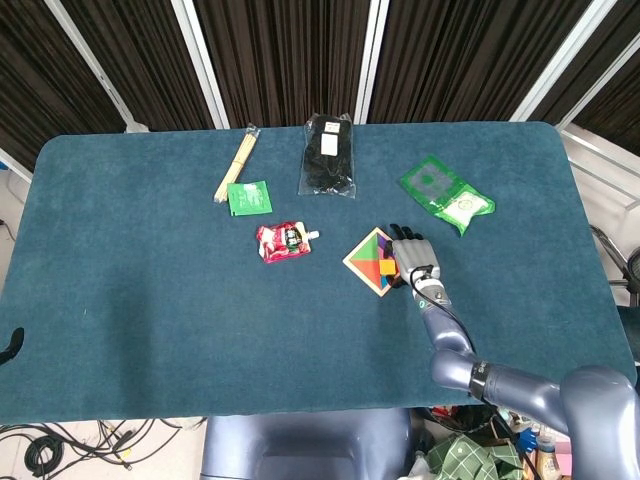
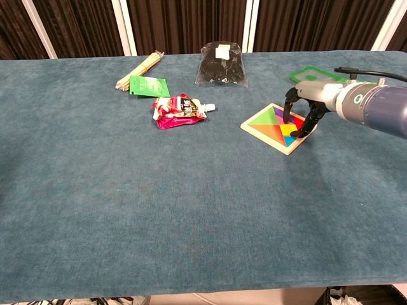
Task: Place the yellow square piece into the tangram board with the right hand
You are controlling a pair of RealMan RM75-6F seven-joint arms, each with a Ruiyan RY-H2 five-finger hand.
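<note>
The square wooden tangram board (image 1: 372,261) (image 2: 272,126) lies right of the table's middle, filled with colored pieces. The yellow square piece (image 2: 290,135) lies low in the board's right part, between the thumb and fingers of my right hand (image 1: 413,256) (image 2: 304,113). The hand hangs over the board's right corner with its fingertips (image 2: 301,132) down at the piece's edges, gripping it. In the head view the yellow piece shows beside the hand. My left hand shows only a dark fingertip, at the head view's left edge.
A red snack pouch (image 1: 283,241) lies left of the board. At the back are a black bag (image 1: 328,153), wooden sticks (image 1: 235,163) with a green packet (image 1: 249,197), and a green bag (image 1: 445,194). The dark fingertip of my left hand shows at the table's left edge.
</note>
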